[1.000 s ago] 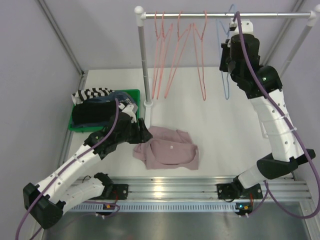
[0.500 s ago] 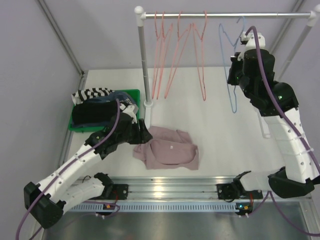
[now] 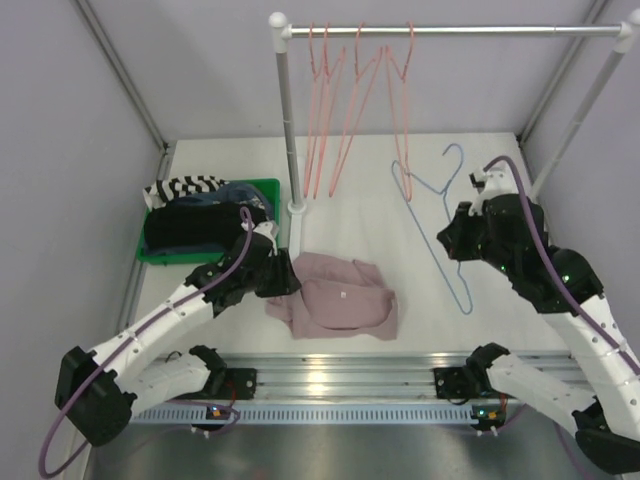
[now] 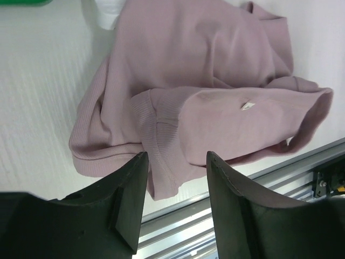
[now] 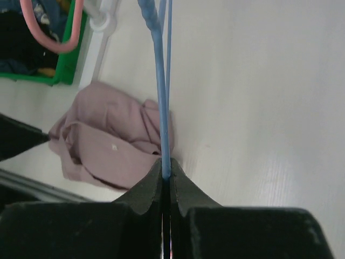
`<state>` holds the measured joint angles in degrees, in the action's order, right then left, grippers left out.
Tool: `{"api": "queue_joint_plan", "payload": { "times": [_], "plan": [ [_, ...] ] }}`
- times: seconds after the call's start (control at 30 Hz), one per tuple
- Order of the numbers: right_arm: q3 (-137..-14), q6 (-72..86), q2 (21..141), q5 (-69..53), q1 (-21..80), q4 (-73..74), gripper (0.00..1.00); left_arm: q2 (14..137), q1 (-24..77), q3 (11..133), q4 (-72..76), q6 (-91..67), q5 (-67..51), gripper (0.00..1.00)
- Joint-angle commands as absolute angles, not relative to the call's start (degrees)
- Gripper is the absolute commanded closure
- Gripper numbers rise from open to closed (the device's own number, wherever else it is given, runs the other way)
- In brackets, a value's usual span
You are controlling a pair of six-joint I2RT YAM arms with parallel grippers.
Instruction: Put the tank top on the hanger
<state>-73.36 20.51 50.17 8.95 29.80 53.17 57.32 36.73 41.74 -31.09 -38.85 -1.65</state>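
Observation:
The dusty-pink tank top [image 3: 335, 300] lies crumpled on the table near the front edge. My left gripper [image 3: 285, 275] is open just at its left edge. In the left wrist view the open gripper [image 4: 175, 162] stands over the near hem of the tank top [image 4: 205, 81], with fabric showing between the fingers. My right gripper [image 3: 458, 232] is shut on the light-blue wire hanger [image 3: 430, 232], held off the rail and tilted above the table, right of the top. In the right wrist view the shut gripper [image 5: 166, 167] pinches the hanger wire [image 5: 159, 81], with the tank top [image 5: 108, 140] beyond.
A green bin [image 3: 265, 185] with striped and dark clothes sits at the left. The rack's white post [image 3: 288, 130] stands beside it, under the rail [image 3: 480, 31]. Several pink wire hangers [image 3: 355, 100] hang from the rail. An aluminium rail [image 3: 340, 375] runs along the front edge.
My right arm has taken the blue hanger off the rail and brought it down and forward over the table. My left gripper has shifted slightly at the tank top's left edge.

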Motion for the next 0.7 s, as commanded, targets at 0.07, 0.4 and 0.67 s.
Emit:
{"api": "queue_joint_plan", "payload": {
  "times": [0.07, 0.4, 0.67],
  "plan": [
    [-64.26, 28.21, 45.09, 5.09, 39.71, 49.13, 1.00, 58.27, 40.42, 39.82, -28.92, -43.06, 3.51, 0.48],
    [-60.74, 35.94, 43.69, 15.64, 59.58, 51.33, 1.00, 62.83, 50.53, 40.87, -31.28, -51.85, 16.95, 0.49],
    [-56.25, 37.35, 40.00, 14.06, 63.19, 53.08, 1.00, 67.85, 53.87, 44.20, -33.92, -55.63, 23.64, 0.53]
  ]
}}
